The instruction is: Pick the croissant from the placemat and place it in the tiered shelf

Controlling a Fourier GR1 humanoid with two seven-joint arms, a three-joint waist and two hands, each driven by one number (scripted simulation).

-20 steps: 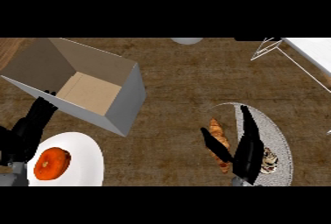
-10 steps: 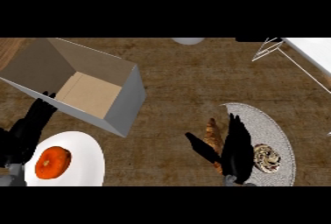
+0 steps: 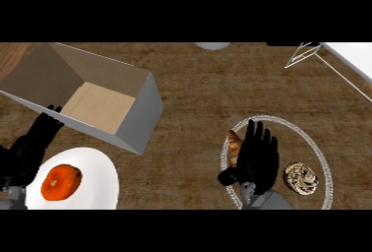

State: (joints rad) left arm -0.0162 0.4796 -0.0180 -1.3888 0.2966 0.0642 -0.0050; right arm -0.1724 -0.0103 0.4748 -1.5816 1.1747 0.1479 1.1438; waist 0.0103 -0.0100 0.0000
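- Brown worktop [image 3: 210, 98] carries a grey box [image 3: 94, 98] and a plate [image 3: 94, 172] with an orange pastry [image 3: 60, 181].
- Right robot hand [image 3: 256, 160], fingers straight (holding nothing), lies over the placemat [image 3: 320, 152], beside the croissant [image 3: 234, 142].
- Left robot hand [image 3: 33, 145] rests open by the box.

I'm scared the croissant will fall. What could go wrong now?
The right hand lies flat over the croissant with straight fingers, so it might slide it off the placemat instead of gripping it. The other pastry sits close and could get bumped. The shelf is just beyond the placemat, a short carry.
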